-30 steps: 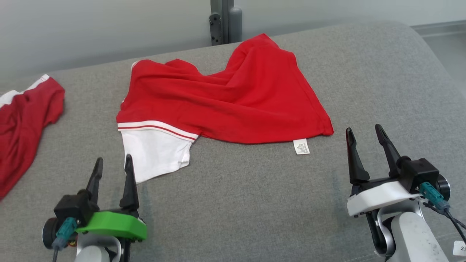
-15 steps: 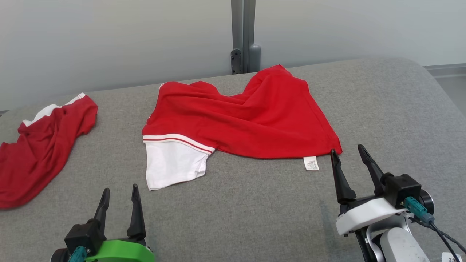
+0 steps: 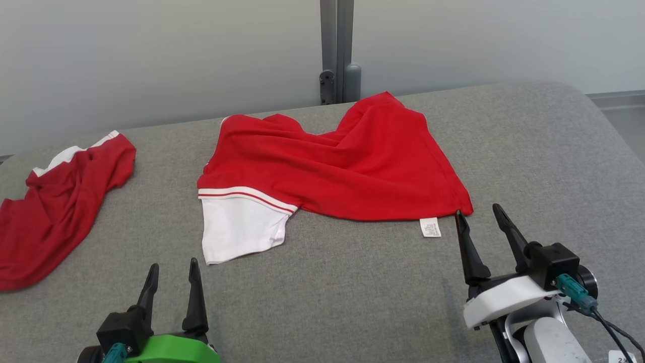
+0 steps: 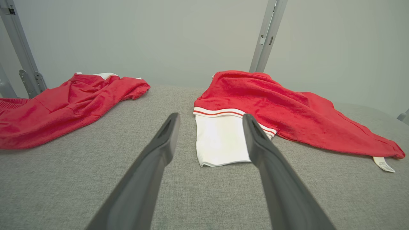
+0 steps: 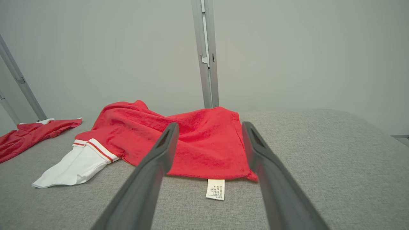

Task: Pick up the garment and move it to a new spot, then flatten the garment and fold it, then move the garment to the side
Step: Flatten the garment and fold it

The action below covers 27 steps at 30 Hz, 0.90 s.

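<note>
Red garment [image 3: 342, 161] lies rumpled on the grey cushion [image 3: 352, 302], long axis left-right, its care label [image 3: 430, 227] corner just ahead of the right gripper [image 3: 477, 209] (nearer arm; jaws wide, empty), left gripper [image 3: 174, 263] likewise wide, farther off.

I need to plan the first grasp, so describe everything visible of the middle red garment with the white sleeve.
The red garment looks like a soft knit shirt, lying rumpled and only partly spread on the grey padded surface. Its white sleeve, below a red-and-white striped band, lies flat toward the robot's left. A white care label pokes out from the near hem by the right corner. Folds bunch across the middle. Nothing holds it; the open right gripper stands close to that corner.
</note>
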Available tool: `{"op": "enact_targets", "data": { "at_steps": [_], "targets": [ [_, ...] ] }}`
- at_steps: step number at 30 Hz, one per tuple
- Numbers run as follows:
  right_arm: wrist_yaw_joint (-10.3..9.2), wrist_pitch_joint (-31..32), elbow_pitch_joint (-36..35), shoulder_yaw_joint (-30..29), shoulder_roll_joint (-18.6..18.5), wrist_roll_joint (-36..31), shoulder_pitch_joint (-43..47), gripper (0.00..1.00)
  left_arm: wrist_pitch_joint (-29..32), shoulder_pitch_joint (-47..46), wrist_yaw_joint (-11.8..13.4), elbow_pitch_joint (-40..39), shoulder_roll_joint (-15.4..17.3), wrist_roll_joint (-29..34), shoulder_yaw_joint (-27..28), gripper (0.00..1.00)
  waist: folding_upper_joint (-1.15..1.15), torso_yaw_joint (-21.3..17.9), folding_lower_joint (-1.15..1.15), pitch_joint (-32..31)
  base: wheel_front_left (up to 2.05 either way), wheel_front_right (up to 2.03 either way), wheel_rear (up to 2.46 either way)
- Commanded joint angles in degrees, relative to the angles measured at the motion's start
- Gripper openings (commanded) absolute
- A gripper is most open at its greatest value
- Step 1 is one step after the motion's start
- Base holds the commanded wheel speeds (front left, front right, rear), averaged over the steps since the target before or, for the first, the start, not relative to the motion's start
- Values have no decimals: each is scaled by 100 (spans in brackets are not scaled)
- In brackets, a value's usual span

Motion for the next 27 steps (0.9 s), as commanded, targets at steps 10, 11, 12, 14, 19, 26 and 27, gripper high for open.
{"op": "enact_targets", "data": {
  "at_steps": [10,11,12,14,19,26,27],
  "targets": [
    [-2,-17,76,44,-18,46,33,100,22,-129,45,488,4,-70,-166,100,0,-77,0,69,0,0,0],
    [-2,-17,90,47,-18,52,28,100,39,-216,40,596,4,-74,-196,100,0,-96,0,84,0,0,0],
    [-2,-17,102,51,-18,56,21,100,108,-295,35,718,6,-81,-222,100,0,-118,0,105,0,0,0],
    [-2,-17,120,69,-17,53,-17,100,230,-461,18,962,15,-68,-262,100,0,-170,0,175,0,0,0],
    [-2,-17,145,96,-18,98,-146,100,531,-1014,-3,1555,21,-225,-197,100,0,-335,0,416,0,0,0],
    [-2,-17,142,118,-18,147,-307,100,749,-1682,137,2442,81,-555,112,100,0,-616,0,798,0,0,0],
    [-2,-17,135,111,-17,146,-332,100,717,-1759,177,2543,94,-591,157,100,0,-654,0,851,0,0,0]
  ]
}}
